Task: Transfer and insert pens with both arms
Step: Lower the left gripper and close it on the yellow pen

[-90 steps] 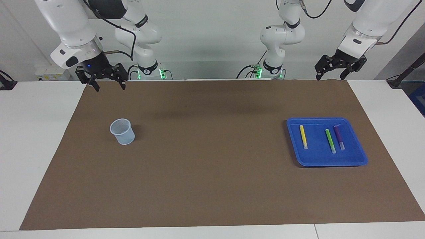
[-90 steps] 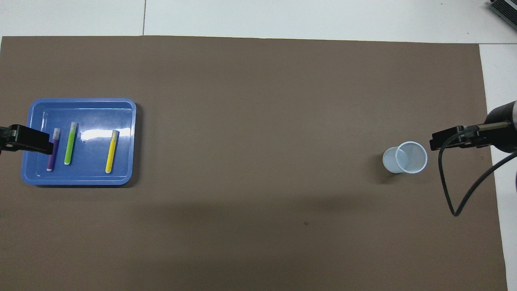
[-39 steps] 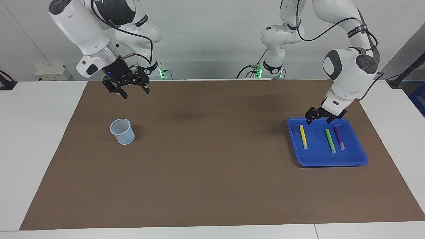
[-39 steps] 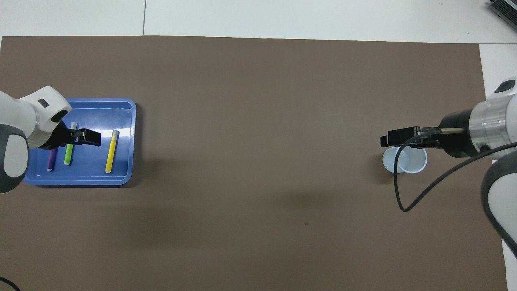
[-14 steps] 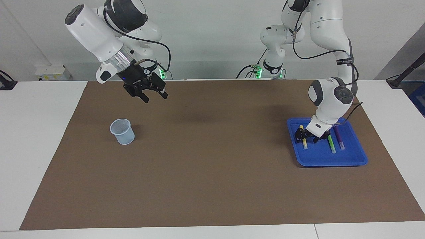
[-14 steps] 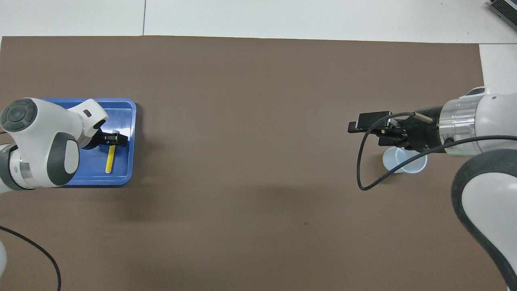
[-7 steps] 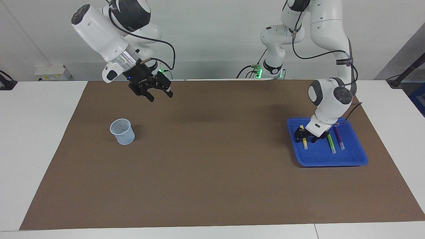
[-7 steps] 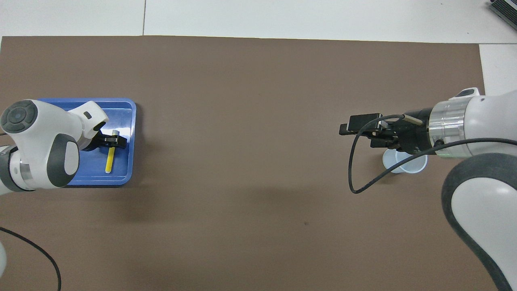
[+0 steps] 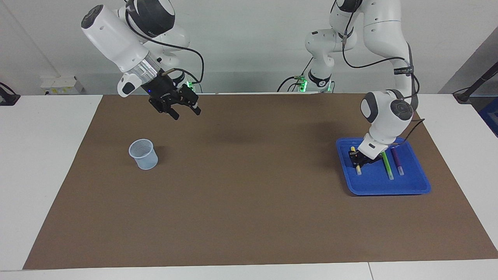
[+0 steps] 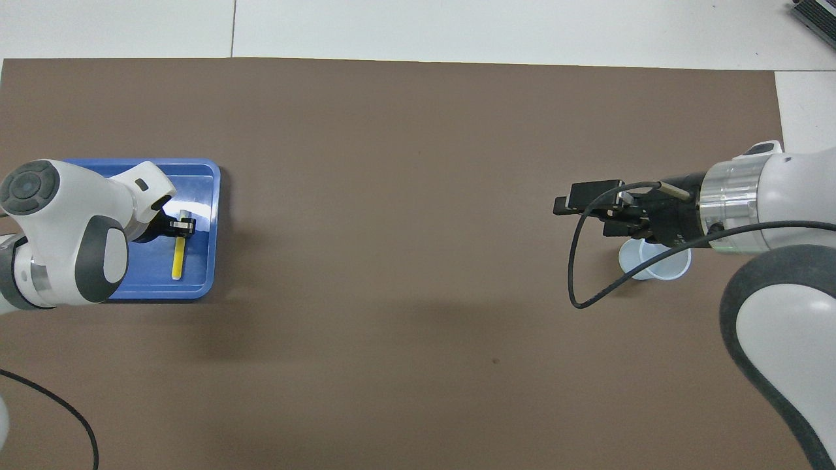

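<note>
The yellow pen (image 9: 358, 170) lies in the blue tray (image 9: 389, 191) at the left arm's end of the table. My left gripper (image 9: 357, 159) is down in the tray, closing on the yellow pen near its cap; it also shows in the overhead view (image 10: 184, 226) on the yellow pen (image 10: 176, 262). The light green pen (image 9: 387, 166) and the purple pen (image 9: 397, 160) lie beside it in the tray; the left arm hides them in the overhead view. My right gripper (image 9: 186, 113) is open and empty, up in the air over the brown mat.
A pale blue plastic cup (image 9: 144, 154) stands upright on the brown mat (image 9: 249, 202) toward the right arm's end. In the overhead view the right gripper (image 10: 588, 210) partly covers the cup (image 10: 656, 266). The tray's rim (image 10: 202, 287) shows there too.
My left gripper's fingers have closed in on the yellow pen in the tray. My right gripper has moved out toward the middle of the table.
</note>
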